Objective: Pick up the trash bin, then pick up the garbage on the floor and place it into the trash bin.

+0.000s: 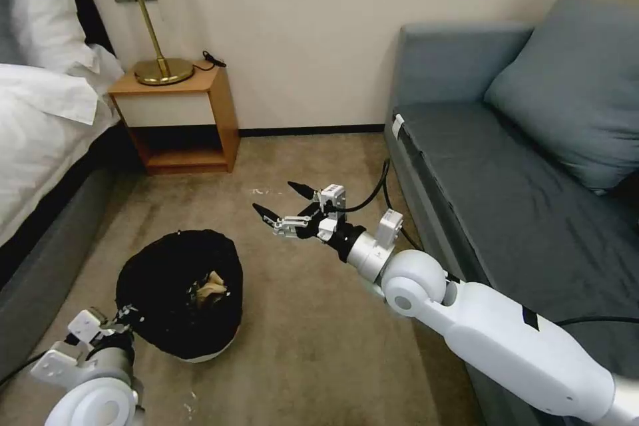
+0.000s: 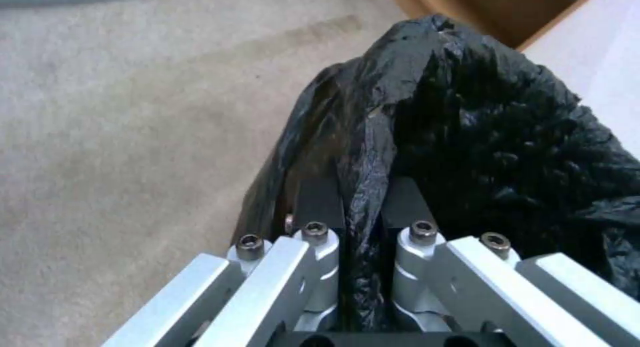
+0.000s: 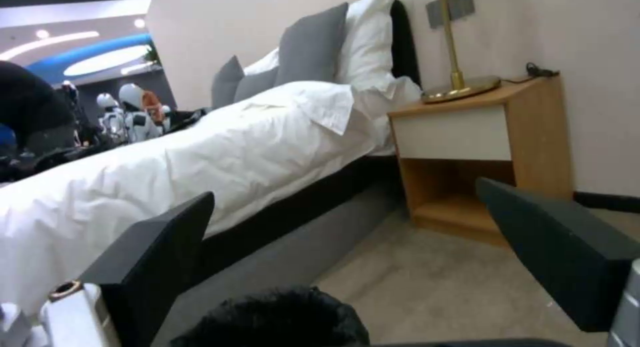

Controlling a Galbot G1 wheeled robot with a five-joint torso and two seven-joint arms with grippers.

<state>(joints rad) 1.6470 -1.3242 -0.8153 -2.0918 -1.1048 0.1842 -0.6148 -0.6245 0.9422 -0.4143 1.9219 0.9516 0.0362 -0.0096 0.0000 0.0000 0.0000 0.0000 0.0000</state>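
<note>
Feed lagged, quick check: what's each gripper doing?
Left gripper: shut on the crinkled black plastic bag lining the round trash bin.
Right gripper: open, holding nothing, above the carpet.

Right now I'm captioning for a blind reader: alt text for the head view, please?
The left gripper clamps the black-bagged trash bin at its rim on beige carpet, brown paper inside. The open right gripper hovers past it, between nightstand and grey sofa.

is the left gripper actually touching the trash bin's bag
Touching. In the left wrist view the left gripper has both fingers shut on a fold of the trash bin liner, with no gap.
</note>
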